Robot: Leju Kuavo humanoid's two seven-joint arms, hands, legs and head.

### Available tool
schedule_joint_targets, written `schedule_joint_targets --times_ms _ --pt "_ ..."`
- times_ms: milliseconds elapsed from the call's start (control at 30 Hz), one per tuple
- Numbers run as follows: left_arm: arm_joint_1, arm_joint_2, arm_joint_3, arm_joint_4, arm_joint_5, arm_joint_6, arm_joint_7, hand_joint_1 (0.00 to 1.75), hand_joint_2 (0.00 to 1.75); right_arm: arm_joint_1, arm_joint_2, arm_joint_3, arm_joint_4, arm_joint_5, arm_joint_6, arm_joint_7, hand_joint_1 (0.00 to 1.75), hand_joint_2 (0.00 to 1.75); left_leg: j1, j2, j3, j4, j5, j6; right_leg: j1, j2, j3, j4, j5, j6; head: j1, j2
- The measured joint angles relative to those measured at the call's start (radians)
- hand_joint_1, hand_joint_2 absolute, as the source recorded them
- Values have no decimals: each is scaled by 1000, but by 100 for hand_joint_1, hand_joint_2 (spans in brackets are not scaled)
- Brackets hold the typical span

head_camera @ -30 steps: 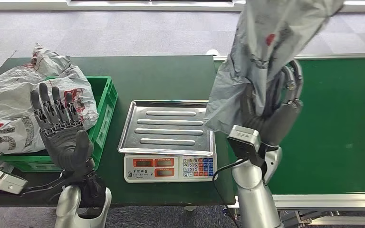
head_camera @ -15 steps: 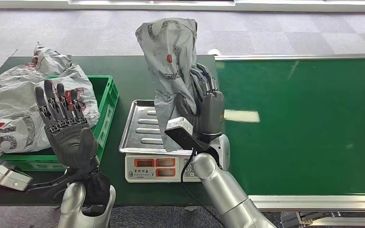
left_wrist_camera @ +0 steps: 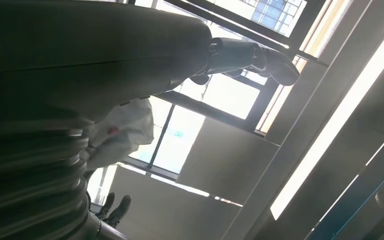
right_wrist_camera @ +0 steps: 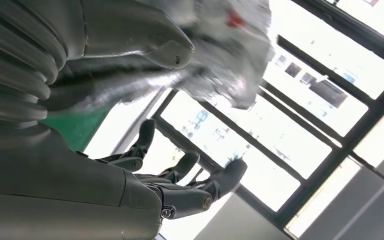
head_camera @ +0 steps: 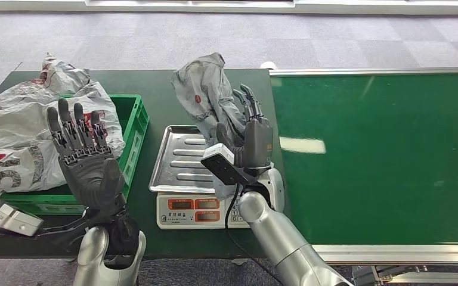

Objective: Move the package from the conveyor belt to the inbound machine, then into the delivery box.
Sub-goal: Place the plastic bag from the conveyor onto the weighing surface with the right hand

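Head view: we are seeing right hand (head_camera: 251, 138) loosening around package (head_camera: 207, 94) over scale tray (head_camera: 179, 159), fingers opening. Left hand (head_camera: 86, 164) is hovering open, empty. Limp bag risking draping off tray edge.

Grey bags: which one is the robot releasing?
The crumpled grey bag above the scale's steel tray, being released by the right hand. The other bags lie piled at the green crate.

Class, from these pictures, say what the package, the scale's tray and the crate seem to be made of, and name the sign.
Package: thin grey plastic film, probably; it crumples and shines.
Tray: bare metal, likely steel; bright, with pressed ribs.
Crate: green moulded plastic, judging by its even colour and slotted wall.
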Motion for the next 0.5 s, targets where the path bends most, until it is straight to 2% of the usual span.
schedule_joint_targets --times_ms 167,300,500 --pt "-1 0 0 1 0 0 -1 0 175 -19 4 2 52 8 14 36 0 175 0 0 0 0 0 0 0 0 0 0 0 0 0 0" --pt "-1 0 0 1 0 0 -1 0 175 -29 5 5 77 7 20 40 0 0 0 0 0 0 0 0 0 0 0 0 0 0 0 0" --pt "-7 1 0 8 0 0 -2 0 175 -41 5 5 106 -2 32 42 0 0 0 0 0 0 0 0 0 0 0 0 0 0 0 0"
